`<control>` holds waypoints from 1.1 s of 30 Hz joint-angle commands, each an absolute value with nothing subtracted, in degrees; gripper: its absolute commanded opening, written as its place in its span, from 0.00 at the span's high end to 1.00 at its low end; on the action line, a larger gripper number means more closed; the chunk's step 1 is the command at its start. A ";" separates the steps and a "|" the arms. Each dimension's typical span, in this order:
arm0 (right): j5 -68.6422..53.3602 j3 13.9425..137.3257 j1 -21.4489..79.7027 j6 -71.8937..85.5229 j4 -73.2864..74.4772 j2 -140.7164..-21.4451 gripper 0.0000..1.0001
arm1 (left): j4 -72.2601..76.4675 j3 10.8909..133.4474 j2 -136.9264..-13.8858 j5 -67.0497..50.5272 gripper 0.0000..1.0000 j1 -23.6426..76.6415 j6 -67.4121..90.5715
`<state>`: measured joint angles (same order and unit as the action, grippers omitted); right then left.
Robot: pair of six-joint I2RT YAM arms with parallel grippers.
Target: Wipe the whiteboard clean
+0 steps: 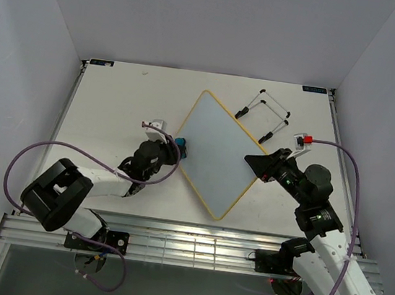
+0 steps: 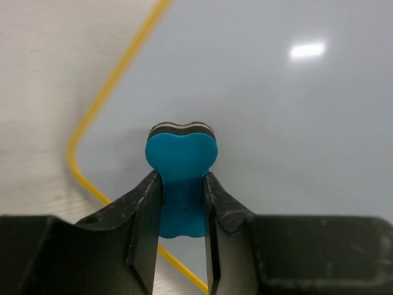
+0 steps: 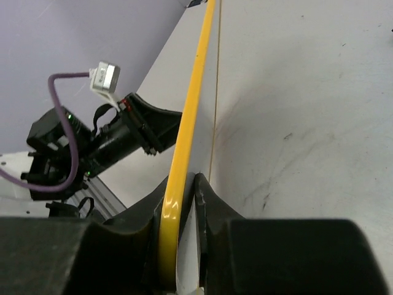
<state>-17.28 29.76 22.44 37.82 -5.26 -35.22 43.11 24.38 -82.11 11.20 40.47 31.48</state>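
Whiteboard (image 1: 215,153) sits mid-table, angled. Left gripper (image 2: 182,184) pinches the blue eraser (image 2: 181,153) at its left corner, so the surface stretches away rightward, long axis far-left to near-right; right gripper (image 3: 183,190) clamps the opposite yellow edge.

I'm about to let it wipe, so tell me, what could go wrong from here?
The right gripper pinches the whiteboard only by its thin yellow frame at one corner, so wiping pressure could pivot the board. The left gripper holds the blue eraser by its narrow waist near the board's edge; it might twist or slide off.
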 commanded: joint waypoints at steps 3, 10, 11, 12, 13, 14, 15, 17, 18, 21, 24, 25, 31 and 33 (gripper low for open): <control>-20.56 30.23 23.12 32.63 -13.97 -31.12 0.92 | 28.93 24.61 -79.54 6.86 1.00 29.65 36.82; -19.86 31.55 23.12 21.11 -10.64 -31.29 0.92 | 22.69 24.87 -78.05 3.69 1.00 23.65 38.14; -19.86 31.90 23.12 19.44 -10.11 -31.29 0.92 | 21.28 25.13 -77.61 4.47 1.00 23.21 38.67; -20.04 32.86 23.12 17.51 -9.50 -31.29 0.92 | 17.62 25.40 -77.17 5.44 1.00 22.33 39.28; -19.95 33.39 23.12 13.49 -8.10 -31.20 0.92 | 15.49 26.27 -76.56 6.41 1.00 21.89 40.42; -19.95 33.83 23.12 11.88 -7.48 -30.85 0.92 | 13.73 26.71 -76.55 7.90 1.00 20.93 40.69; -20.39 34.71 23.12 10.21 -6.69 -30.68 0.92 | 10.23 27.24 -76.73 8.61 1.00 20.40 41.04; -21.27 35.59 23.12 5.99 -4.75 -30.50 0.92 | 7.74 28.74 -78.39 8.70 1.00 18.90 41.49; -21.88 36.03 23.12 4.93 -3.96 -30.50 0.92 | 6.95 29.09 -79.09 7.66 1.00 17.59 41.22; -22.49 38.14 23.12 1.42 -0.27 -30.85 0.92 | 6.07 30.14 -81.03 5.98 1.00 15.91 40.87; -25.12 39.99 23.12 -2.54 3.77 -31.11 0.92 | 5.10 31.55 -83.14 6.06 1.00 15.65 40.87; -25.05 40.25 23.12 -3.24 4.48 -31.11 0.92 | 4.75 32.07 -84.19 5.37 1.00 15.56 40.70; -17.76 38.77 23.12 -6.77 2.57 -28.57 0.92 | 2.38 37.26 -92.63 0.09 0.94 15.47 38.94; -15.92 35.26 23.12 -7.64 -3.73 -26.73 0.92 | 1.24 38.40 -93.43 0.09 0.82 15.38 38.50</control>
<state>-21.61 36.93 23.27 -2.81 5.96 -29.23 7.51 38.04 -90.89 1.93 15.53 40.38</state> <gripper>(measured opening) 0.089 0.386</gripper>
